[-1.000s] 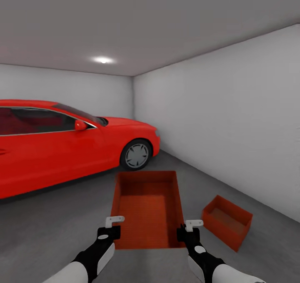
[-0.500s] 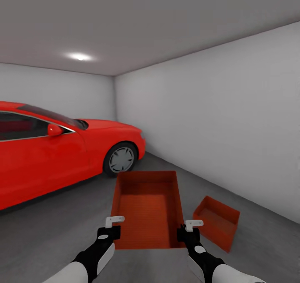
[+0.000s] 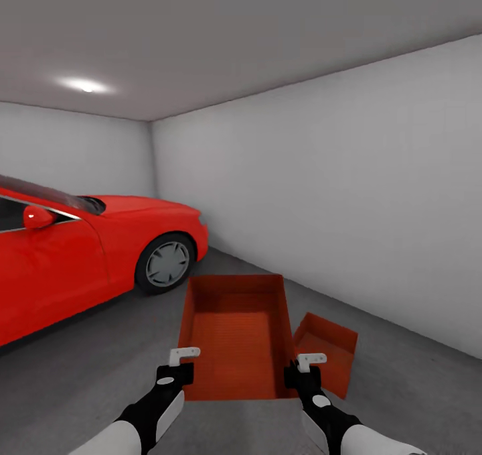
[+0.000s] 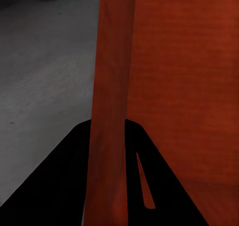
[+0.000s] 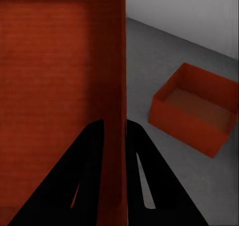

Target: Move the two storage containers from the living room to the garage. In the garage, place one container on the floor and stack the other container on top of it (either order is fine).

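Note:
I hold one orange-red storage container [image 3: 234,338] level in front of me in the garage. My left gripper [image 3: 179,366] is shut on its left wall and my right gripper [image 3: 305,369] on its right wall. The left wrist view has that wall [image 4: 112,86] running between the dark fingers [image 4: 55,186] of the left gripper [image 4: 108,131]. In the right wrist view the right gripper [image 5: 114,126] clamps the other wall [image 5: 117,61]. The second storage container [image 3: 329,349] rests on the dark grey floor [image 3: 415,388] just right of the held one, partly behind it; the right wrist view shows this container [image 5: 196,109] too.
A glossy red car [image 3: 80,254] stands at the left, its front wheel [image 3: 164,263] towards me. A pale grey wall [image 3: 335,193] runs along the right and meets the back wall at a corner. Bare concrete lies between car and wall.
The whole view has swung to the right, so the car sits further left in the picture and the floor container now appears right beside the held one. Both grippers keep their hold.

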Controlling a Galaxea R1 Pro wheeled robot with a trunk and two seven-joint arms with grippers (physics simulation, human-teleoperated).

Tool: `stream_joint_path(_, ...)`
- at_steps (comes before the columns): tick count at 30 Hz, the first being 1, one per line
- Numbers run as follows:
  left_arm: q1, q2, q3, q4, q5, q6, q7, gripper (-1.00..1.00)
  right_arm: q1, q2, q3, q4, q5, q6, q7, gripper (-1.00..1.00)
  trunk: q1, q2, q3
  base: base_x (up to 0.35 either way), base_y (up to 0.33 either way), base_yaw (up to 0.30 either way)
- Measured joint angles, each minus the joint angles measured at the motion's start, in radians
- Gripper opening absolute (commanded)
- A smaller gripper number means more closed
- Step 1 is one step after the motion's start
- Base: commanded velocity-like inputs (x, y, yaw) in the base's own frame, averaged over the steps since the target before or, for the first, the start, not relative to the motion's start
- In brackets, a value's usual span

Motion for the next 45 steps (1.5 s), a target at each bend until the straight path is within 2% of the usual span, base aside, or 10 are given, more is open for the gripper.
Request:
stream_joint_path(11, 0.001, 0.000, -0.001, 0.000, 0.001, 0.000, 0.000, -1.00, 0.000, 0.000, 0.000, 0.002, 0.000, 0.000, 0.000, -1.00, 0.000, 0.000, 0.004, 0.051, 0.000, -0.278)
stream_joint_path(45, 0.000, 0.000, -0.001, 0.001, 0.000, 0.000, 0.000, -1.00, 0.000, 0.000, -0.001, 0.002, -0.001, -0.001, 0.001, -1.00, -0.001, 0.000, 0.011, 0.318, 0.000, -0.278)
